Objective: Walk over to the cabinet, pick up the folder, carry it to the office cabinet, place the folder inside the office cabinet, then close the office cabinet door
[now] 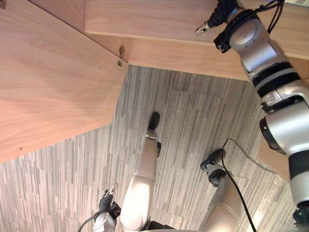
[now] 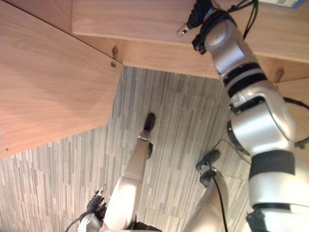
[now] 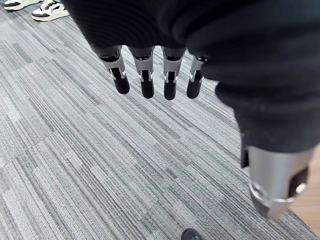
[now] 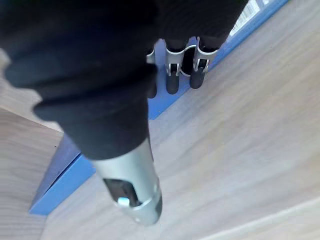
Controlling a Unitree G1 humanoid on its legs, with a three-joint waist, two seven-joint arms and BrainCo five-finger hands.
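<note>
A blue folder (image 4: pixel 67 172) lies on a light wooden shelf (image 4: pixel 240 140) inside the cabinet. My right hand (image 4: pixel 198 70) is raised to that shelf, with its straight fingers over the folder's far part and its thumb (image 4: pixel 135 192) held apart above the wood. Nothing is gripped. From above, the right arm reaches up to the cabinet, the hand (image 1: pixel 218 17) at the shelf edge. A corner of the folder (image 2: pixel 286 2) peeks past the arm. My left hand (image 3: pixel 147 75) hangs low over the carpet, fingers straight and empty.
The cabinet's wooden door (image 1: pixel 48 82) stands swung open at the left, its hinge (image 1: pixel 120 55) at the cabinet's lower edge. Grey striped carpet (image 1: pixel 193 125) covers the floor. A person's shoes (image 3: pixel 47 10) stand some way off on the carpet.
</note>
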